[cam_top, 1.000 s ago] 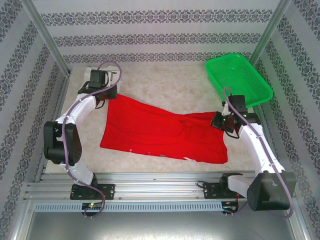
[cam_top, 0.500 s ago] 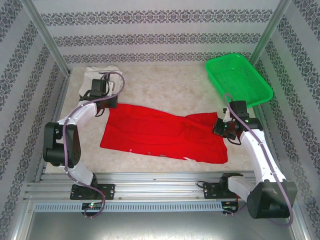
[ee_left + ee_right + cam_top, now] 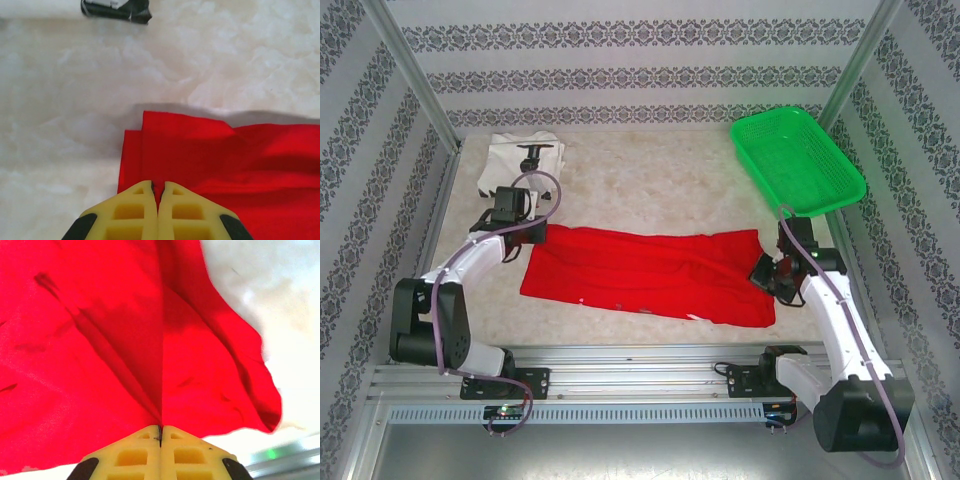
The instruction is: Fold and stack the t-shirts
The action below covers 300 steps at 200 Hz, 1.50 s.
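Red t-shirt [image 3: 640,275] lies stretched across the near counter [image 3: 650,170], left jaws clamped on its far-left corner, right jaws clamped partway along its right edge, with the white t-shirt [image 3: 518,155] lying at the far-left counter corner.

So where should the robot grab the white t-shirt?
Probably take the white t-shirt by its near edge, reached from the near side by the left gripper, the closer one. It lies folded flat in the far left corner, so that edge faces the arm. That gripper is shut on the red t-shirt now.
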Each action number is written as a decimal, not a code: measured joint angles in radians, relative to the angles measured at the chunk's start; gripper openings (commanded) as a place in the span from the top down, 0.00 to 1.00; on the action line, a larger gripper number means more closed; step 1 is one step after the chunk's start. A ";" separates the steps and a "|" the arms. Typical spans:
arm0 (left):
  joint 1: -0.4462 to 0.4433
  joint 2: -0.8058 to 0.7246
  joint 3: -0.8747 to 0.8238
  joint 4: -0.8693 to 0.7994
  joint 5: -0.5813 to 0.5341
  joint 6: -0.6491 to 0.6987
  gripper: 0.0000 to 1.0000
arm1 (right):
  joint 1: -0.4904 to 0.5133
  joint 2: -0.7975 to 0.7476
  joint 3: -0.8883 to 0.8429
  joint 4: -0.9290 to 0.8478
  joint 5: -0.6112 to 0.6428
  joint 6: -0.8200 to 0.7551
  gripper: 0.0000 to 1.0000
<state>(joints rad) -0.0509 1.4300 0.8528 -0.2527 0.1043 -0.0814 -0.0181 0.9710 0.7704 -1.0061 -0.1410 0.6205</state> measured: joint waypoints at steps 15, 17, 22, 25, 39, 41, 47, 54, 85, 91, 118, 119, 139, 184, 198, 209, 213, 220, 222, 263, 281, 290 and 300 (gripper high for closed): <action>0.000 -0.012 -0.025 0.000 -0.008 -0.012 1.00 | 0.000 -0.029 -0.026 -0.019 0.025 0.037 1.00; 0.000 -0.014 -0.027 0.000 -0.009 -0.014 1.00 | 0.000 -0.032 -0.028 -0.019 0.027 0.040 1.00; 0.000 -0.016 -0.035 0.000 -0.011 -0.018 1.00 | 0.000 -0.041 -0.036 -0.024 0.034 0.051 1.00; 0.000 -0.016 -0.038 0.000 -0.012 -0.020 1.00 | 0.000 -0.045 -0.040 -0.026 0.037 0.057 1.00; 0.000 -0.016 -0.046 -0.002 -0.016 -0.029 1.00 | 0.000 -0.056 -0.056 -0.032 0.050 0.076 1.00; 0.000 -0.016 -0.047 -0.002 -0.018 -0.031 1.00 | 0.000 -0.056 -0.058 -0.033 0.051 0.079 1.00; 0.000 -0.016 -0.047 -0.002 -0.021 -0.032 1.00 | 0.000 -0.058 -0.064 -0.036 0.056 0.085 1.00; 0.000 -0.016 -0.047 -0.002 -0.027 -0.035 1.00 | 0.000 -0.059 -0.070 -0.039 0.061 0.092 1.00; 0.000 -0.014 -0.055 -0.004 -0.053 -0.044 1.00 | 0.000 -0.096 -0.098 -0.048 0.077 0.119 1.00; 0.000 -0.011 -0.055 -0.006 -0.056 -0.047 1.00 | 0.000 -0.106 -0.105 -0.051 0.077 0.124 1.00; 0.000 0.018 -0.056 -0.023 -0.062 -0.055 1.00 | 0.000 -0.121 -0.127 -0.061 0.077 0.140 1.00; 0.000 0.019 -0.056 -0.024 -0.062 -0.055 1.00 | 0.000 -0.120 -0.127 -0.061 0.077 0.140 1.00; 0.000 0.049 -0.056 -0.046 -0.064 -0.056 0.94 | 0.001 -0.108 -0.127 -0.060 0.077 0.141 1.00; 0.001 0.083 -0.048 -0.110 -0.083 -0.086 0.49 | 0.003 -0.092 -0.127 -0.060 0.078 0.145 1.00; 0.001 0.080 -0.034 -0.129 -0.101 -0.108 0.46 | 0.010 -0.092 -0.127 -0.060 0.082 0.148 0.98; 0.001 0.074 -0.015 -0.145 -0.116 -0.124 0.45 | 0.017 -0.092 -0.127 -0.060 0.084 0.154 0.96; 0.001 0.069 -0.006 -0.152 -0.117 -0.131 0.44 | 0.021 -0.092 -0.128 -0.060 0.085 0.156 0.95; 0.001 0.056 0.008 -0.159 -0.119 -0.141 0.44 | 0.024 -0.092 -0.129 -0.060 0.085 0.160 0.95; 0.000 0.052 0.013 -0.159 -0.120 -0.145 0.44 | 0.026 -0.092 -0.129 -0.060 0.086 0.161 0.95; -0.038 -0.034 0.114 -0.162 -0.108 -0.220 0.43 | 0.029 -0.093 -0.132 -0.063 0.107 0.170 0.86; -0.096 -0.034 0.146 -0.145 -0.080 -0.240 0.42 | 0.029 -0.097 -0.132 -0.071 0.124 0.175 0.76; -0.129 -0.030 0.152 -0.130 -0.061 -0.244 0.42 | 0.029 -0.102 -0.132 -0.078 0.135 0.183 0.72; -0.161 -0.020 0.154 -0.108 -0.034 -0.248 0.42 | 0.029 -0.112 -0.132 -0.086 0.148 0.191 0.65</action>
<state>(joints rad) -0.2123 1.4097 1.0065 -0.3603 0.0708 -0.3298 0.0113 0.8593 0.6384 -1.0924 0.0074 0.8116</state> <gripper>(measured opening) 0.578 0.280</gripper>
